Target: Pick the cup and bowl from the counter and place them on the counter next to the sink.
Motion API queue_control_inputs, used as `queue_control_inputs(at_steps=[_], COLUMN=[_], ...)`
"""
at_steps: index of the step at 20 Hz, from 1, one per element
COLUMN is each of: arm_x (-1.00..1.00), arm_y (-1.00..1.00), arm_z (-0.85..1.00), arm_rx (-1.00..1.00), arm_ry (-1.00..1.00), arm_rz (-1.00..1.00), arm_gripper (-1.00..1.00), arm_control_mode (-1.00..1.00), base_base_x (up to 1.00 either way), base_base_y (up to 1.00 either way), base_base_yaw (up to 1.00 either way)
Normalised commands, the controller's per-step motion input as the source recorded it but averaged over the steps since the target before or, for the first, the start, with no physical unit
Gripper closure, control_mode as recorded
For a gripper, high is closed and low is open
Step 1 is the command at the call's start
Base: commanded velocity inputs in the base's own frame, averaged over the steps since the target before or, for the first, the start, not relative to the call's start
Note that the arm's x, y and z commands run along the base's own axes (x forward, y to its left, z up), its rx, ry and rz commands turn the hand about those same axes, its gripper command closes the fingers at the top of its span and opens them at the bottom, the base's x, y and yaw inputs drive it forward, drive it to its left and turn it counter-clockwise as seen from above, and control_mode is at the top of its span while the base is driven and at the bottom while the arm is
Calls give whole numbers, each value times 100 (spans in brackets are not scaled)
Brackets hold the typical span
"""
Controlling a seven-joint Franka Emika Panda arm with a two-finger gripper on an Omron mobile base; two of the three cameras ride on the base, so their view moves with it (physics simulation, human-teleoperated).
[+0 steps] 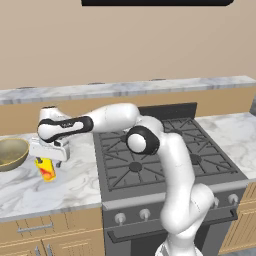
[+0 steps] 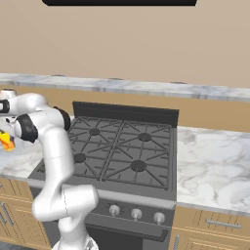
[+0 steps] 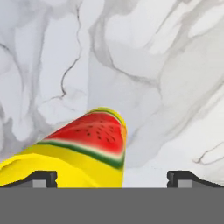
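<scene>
hand view: the fingers [image 3: 112, 177] stood spread wide, released, straddling the yellow cup [image 3: 83, 151], which sat off-centre toward one tip. closing from there could have tipped the cup, a likely consequence of that offset. left base view: the cup [image 1: 46, 169] stood on the marble counter [image 1: 75, 185], near the bowl [image 1: 11, 154]; the stove [image 1: 160, 155] bounded the free room alongside.

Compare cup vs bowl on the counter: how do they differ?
Size: the cup is narrow and taller than wide; the bowl is far wider and shallow. Colour: the cup is bright yellow with a red watermelon mark; the bowl is dull olive-tan. Position: the cup sits under the open pincer; the bowl lies left of it. Both rest on the marble counter.
</scene>
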Motion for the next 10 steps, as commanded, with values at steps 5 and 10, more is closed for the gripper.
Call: queue_control_inputs(at_steps=[5, 10], arm_x=[-56, -31], arm_y=[-40, -39], arm_z=[-42, -17], arm_rx=[0, 0], arm_ry=[2, 1], arm_rz=[-6, -4], arm_gripper=[-100, -100], arm_control_mode=[-100, -100], base_base_x=[0, 0], base_base_y=[0, 0], base_base_yaw=[0, 0])
